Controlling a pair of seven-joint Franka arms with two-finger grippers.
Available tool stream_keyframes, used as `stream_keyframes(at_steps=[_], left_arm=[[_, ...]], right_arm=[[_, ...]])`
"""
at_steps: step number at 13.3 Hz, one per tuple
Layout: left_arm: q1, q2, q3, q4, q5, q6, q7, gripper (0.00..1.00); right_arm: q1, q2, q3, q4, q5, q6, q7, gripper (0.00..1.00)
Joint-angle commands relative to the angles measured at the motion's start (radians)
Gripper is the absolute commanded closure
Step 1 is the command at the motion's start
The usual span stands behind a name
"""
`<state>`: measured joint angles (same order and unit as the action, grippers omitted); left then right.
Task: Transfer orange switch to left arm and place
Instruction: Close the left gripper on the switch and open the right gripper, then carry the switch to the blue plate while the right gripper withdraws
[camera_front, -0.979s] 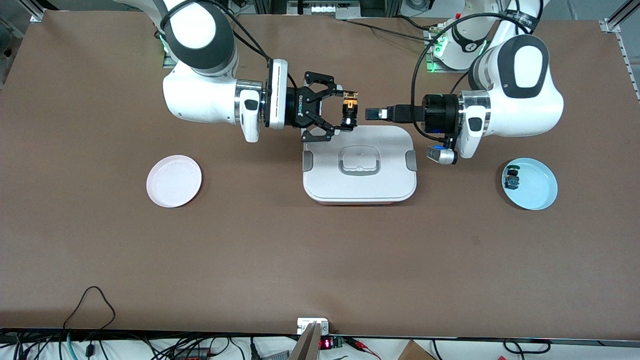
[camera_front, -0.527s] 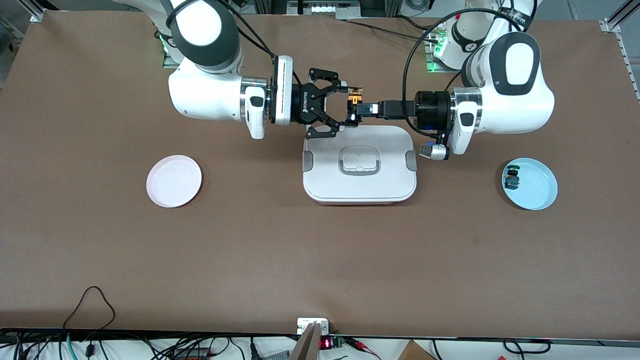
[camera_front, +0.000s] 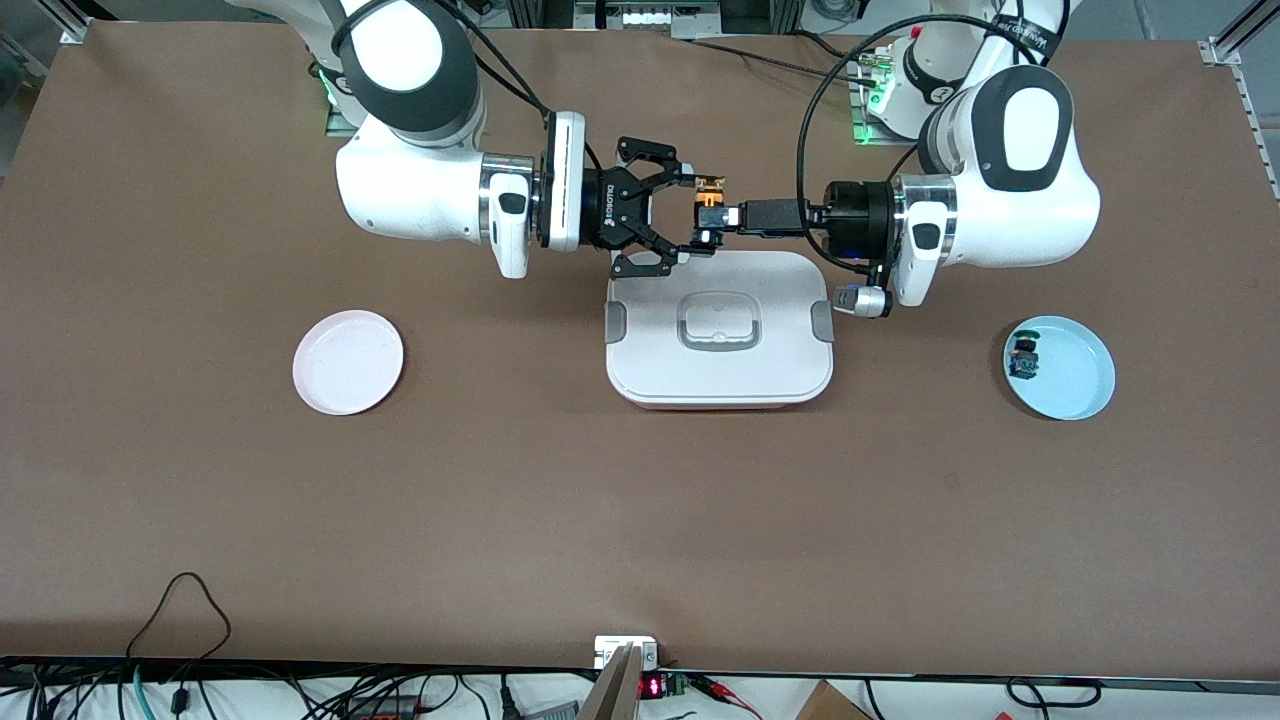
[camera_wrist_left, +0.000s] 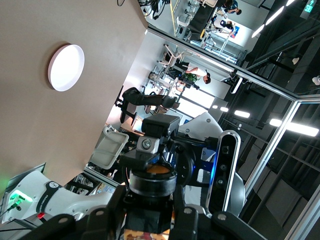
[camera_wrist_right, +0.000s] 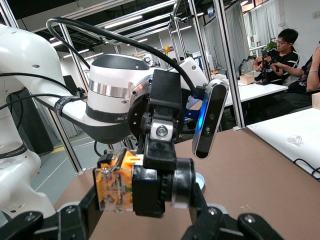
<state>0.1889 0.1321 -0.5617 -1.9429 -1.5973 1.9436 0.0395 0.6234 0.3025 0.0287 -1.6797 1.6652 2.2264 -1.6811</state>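
In the front view, the right arm's gripper (camera_front: 697, 212) reaches in from its end of the table, its fingers clamped on the orange switch (camera_front: 709, 200). The switch hangs in the air between the two grippers, over the edge of the box (camera_front: 719, 330) that lies farther from the front camera, clear of the lid. The left gripper (camera_front: 722, 216) meets it head-on from the left arm's end, its slim fingers closed on the switch's black end, so both arms grip the same part at once.

The relation that matters is the line of the handover. The switch lies across the axis joining the two wrists, orange body away from the front camera, black cylinder toward it. The likely next step is for the right gripper to let go and back straight off along that line, without dipping toward the box.
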Motion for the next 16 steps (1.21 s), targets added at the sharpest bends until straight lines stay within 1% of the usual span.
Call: stream_keyframes(at_steps=[1,2,3,4,6,9,11,13,16], left_arm=[[0.006,-0.026,-0.006,-0.022,-0.032,0.001,0.016,1.00],[0.006,-0.025,-0.006,-0.022,-0.032,0.001,0.017,1.00],[0.006,-0.023,-0.006,-0.021,-0.032,0.001,0.023,1.00],[0.006,-0.023,-0.006,-0.019,-0.032,0.001,0.031,1.00],[0.014,-0.025,-0.004,-0.016,-0.027,0.000,0.030,1.00],[0.033,-0.032,0.005,-0.017,-0.012,-0.005,0.037,1.00],[0.082,-0.042,0.005,-0.014,0.087,-0.034,0.037,1.00],[0.162,-0.048,0.009,-0.008,0.190,-0.136,0.039,1.00],[0.312,-0.046,0.008,0.047,0.458,-0.312,0.043,1.00]], right_arm=[[0.029,0.000,-0.026,0.009,0.021,0.012,-0.019,0.96],[0.029,0.000,-0.026,0.008,0.027,0.013,-0.014,0.82],[0.027,-0.003,-0.026,0.005,0.053,0.012,0.000,0.40],[0.027,-0.005,-0.027,-0.002,0.103,0.009,-0.003,0.01],[0.032,-0.003,-0.027,-0.002,0.151,0.012,-0.005,0.00],[0.032,-0.003,-0.027,-0.002,0.151,0.009,-0.006,0.00],[0.029,-0.005,-0.027,-0.002,0.151,0.006,-0.006,0.00],[0.025,-0.006,-0.038,-0.002,0.150,0.006,-0.002,0.00],[0.025,-0.025,-0.096,-0.023,0.140,-0.004,-0.002,0.00]])
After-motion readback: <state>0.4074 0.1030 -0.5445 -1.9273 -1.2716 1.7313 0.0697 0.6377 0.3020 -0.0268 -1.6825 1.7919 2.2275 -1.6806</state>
